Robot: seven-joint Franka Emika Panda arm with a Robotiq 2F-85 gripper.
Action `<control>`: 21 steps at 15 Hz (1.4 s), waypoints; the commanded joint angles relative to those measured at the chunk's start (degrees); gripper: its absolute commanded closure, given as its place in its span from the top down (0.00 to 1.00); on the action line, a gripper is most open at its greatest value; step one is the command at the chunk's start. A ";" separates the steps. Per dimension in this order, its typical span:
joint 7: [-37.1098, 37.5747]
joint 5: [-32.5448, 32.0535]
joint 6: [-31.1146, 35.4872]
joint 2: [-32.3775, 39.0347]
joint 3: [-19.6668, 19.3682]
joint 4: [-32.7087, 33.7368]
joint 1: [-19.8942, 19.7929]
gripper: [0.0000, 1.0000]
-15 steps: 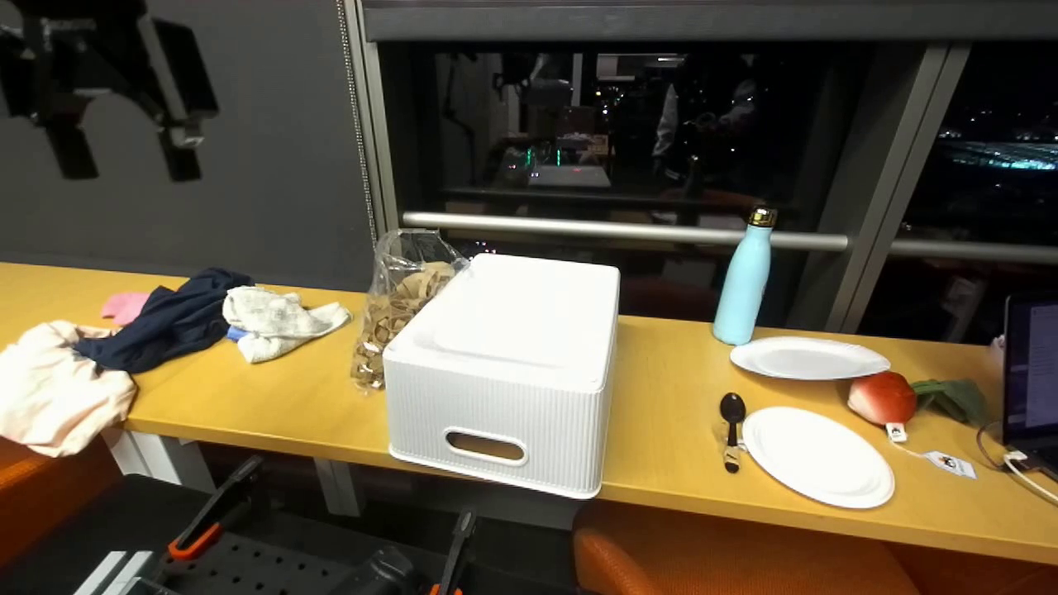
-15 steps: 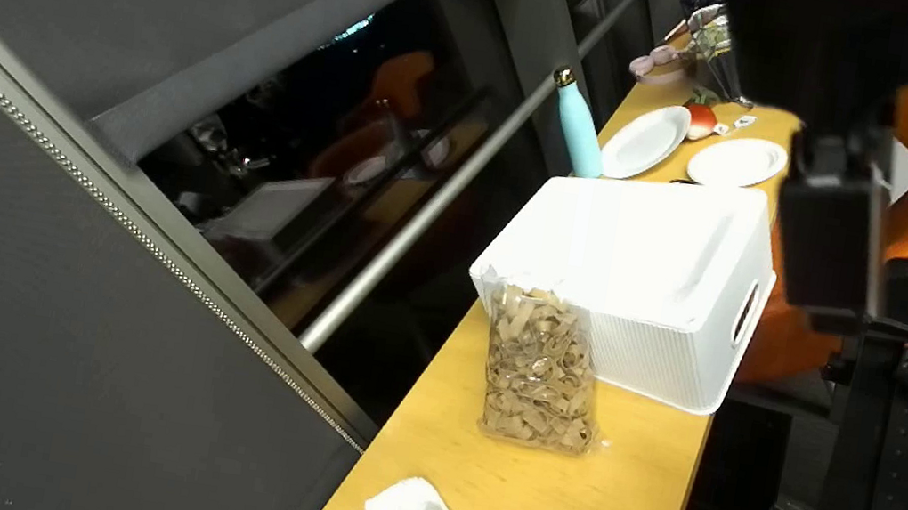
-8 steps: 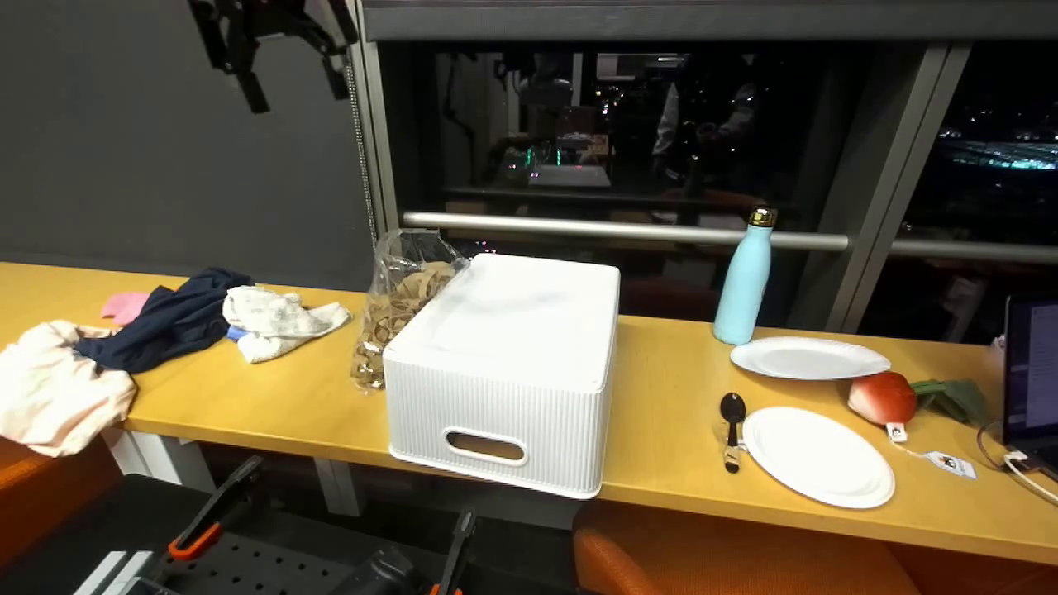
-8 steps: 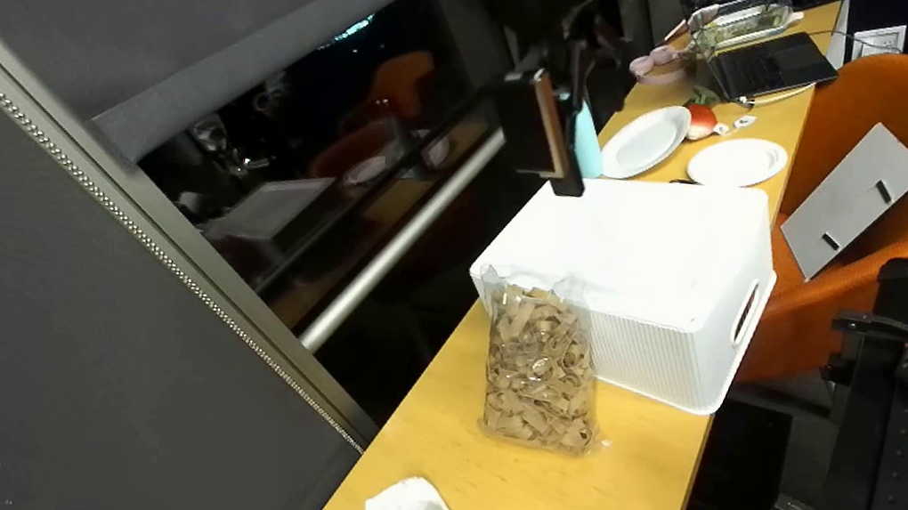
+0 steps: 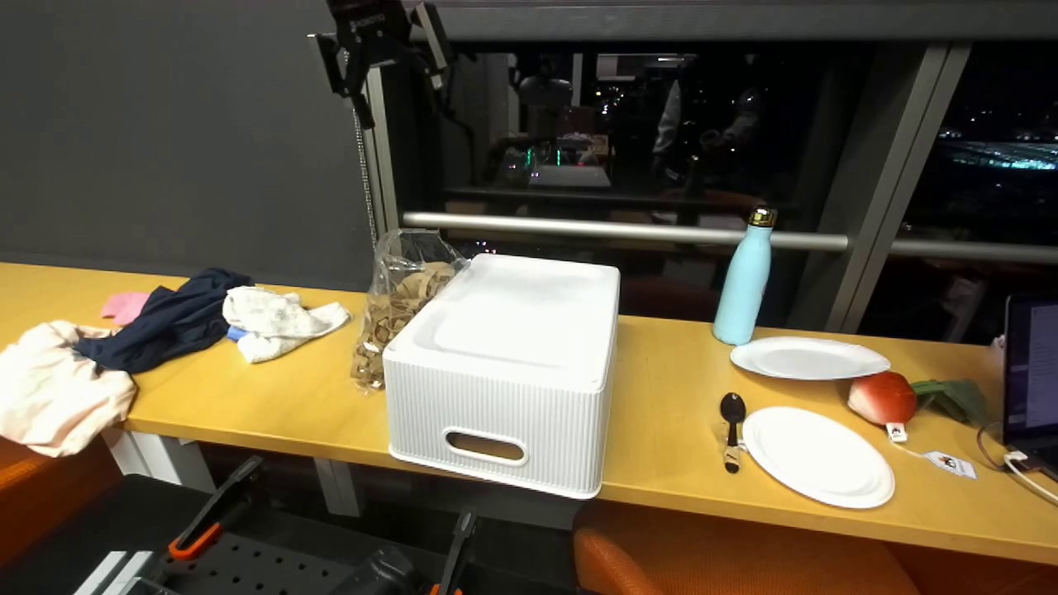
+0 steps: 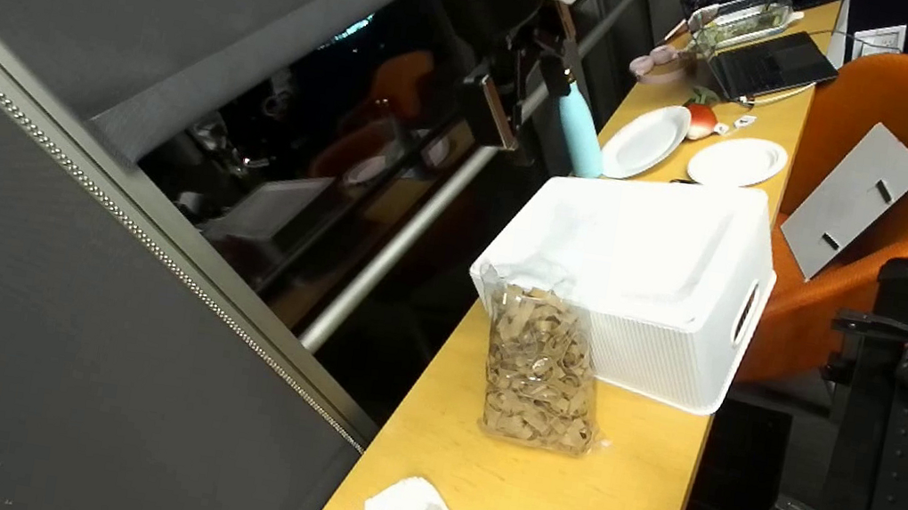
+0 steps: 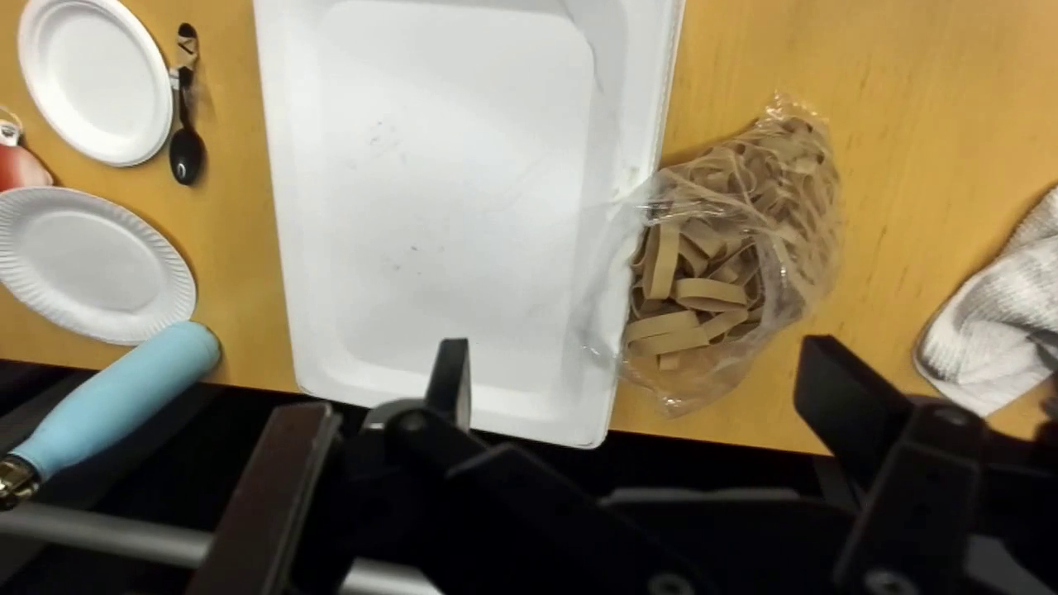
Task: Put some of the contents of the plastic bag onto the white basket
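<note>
The white basket [image 5: 496, 397] is ribbed and has its flat, recessed face on top; it also shows in an exterior view [image 6: 626, 245] and in the wrist view [image 7: 455, 165]. The clear plastic bag [image 5: 388, 318] stands upright against its side; it also shows in an exterior view [image 6: 542, 376]. In the wrist view the bag [image 7: 798, 178] has its mouth open, with brown looped strips [image 7: 711, 293] inside. My gripper [image 5: 402, 97] is open and empty, high above the bag and basket near the window; its spread fingers also show in the wrist view [image 7: 635, 359].
A blue bottle [image 5: 742, 285], two white plates [image 5: 818, 457], a black spoon [image 5: 732, 421] and a red vegetable toy [image 5: 884, 398] lie beyond the basket. Crumpled cloths [image 5: 277, 322] lie on the bag's other side. A metal rail [image 5: 620, 230] runs along the window behind.
My gripper has swept from the upper left to high above the bag and basket, toward the window. It stays open. The bag, basket and other objects have not moved.
</note>
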 commanded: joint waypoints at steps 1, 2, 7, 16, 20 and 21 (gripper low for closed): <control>-1.60 -1.55 -0.28 4.73 -1.93 4.70 -0.67 1.00; -2.48 -1.38 -0.25 6.90 -2.28 6.50 -0.65 1.00; -6.15 -0.65 -1.84 18.31 -3.22 16.22 -0.01 1.00; -6.37 -1.17 -4.15 26.39 -3.56 19.59 2.72 1.00; -6.54 -1.81 -5.93 31.43 -3.98 26.43 3.43 1.00; -6.58 -2.04 -6.66 32.57 -4.05 27.96 3.66 1.00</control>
